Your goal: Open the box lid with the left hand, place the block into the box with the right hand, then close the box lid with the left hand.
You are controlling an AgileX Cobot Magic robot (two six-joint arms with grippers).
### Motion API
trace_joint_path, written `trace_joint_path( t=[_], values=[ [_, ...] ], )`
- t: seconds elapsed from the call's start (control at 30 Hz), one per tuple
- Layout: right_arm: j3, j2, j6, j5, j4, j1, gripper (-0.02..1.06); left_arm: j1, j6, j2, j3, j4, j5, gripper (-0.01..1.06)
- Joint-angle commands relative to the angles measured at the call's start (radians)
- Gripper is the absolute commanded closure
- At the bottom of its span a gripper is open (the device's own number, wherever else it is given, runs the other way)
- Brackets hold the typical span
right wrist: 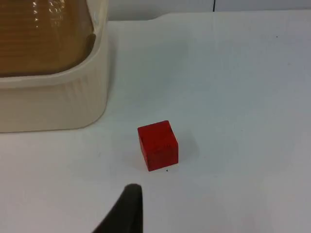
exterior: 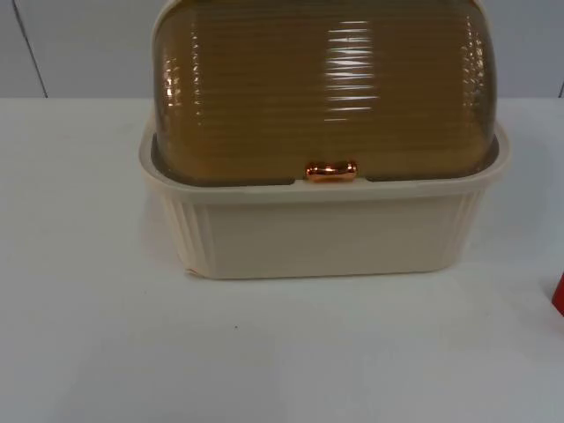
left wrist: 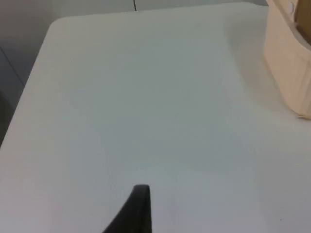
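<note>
A: Upper centre of the top view, what sits there?
B: Cream box [exterior: 322, 233], brown lid [exterior: 322, 88] closed. Red block [right wrist: 158, 145] on the table [exterior: 106, 344], near the box's corner. Whether either pincer is released or clenched, I cannot tell.

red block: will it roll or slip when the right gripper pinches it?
The red block is a flat-faced cube resting on the white table, so it probably slides rather than rolls. Its matte faces likely grip well, and it looks rigid, so a pinch shouldn't deform it.
</note>
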Motion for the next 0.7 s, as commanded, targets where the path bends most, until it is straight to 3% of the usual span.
trace_joint_path(
  t=[0.0,0.17,0.33,0.5,0.67],
  values=[
    [-0.011,-0.004,0.003,-0.018,-0.014,0.003,0.0,-0.003,-0.021,-0.003,-0.001,0.012,-0.015,0.0],
    [-0.092,0.017,0.031,-0.059,-0.062,0.003,0.0,-0.003,-0.087,0.014,-0.064,0.053,-0.026,0.0],
    [-0.206,0.137,0.029,-0.118,-0.069,0.003,0.0,-0.003,-0.089,0.146,-0.178,0.122,-0.104,0.0],
    [-0.341,0.307,0.029,-0.276,-0.071,0.003,0.0,-0.003,-0.089,0.327,-0.344,0.168,-0.313,0.0],
    [-0.423,0.415,0.025,-0.374,-0.078,0.003,0.0,-0.003,-0.089,0.483,-0.48,0.168,-0.41,0.0]
  ],
)
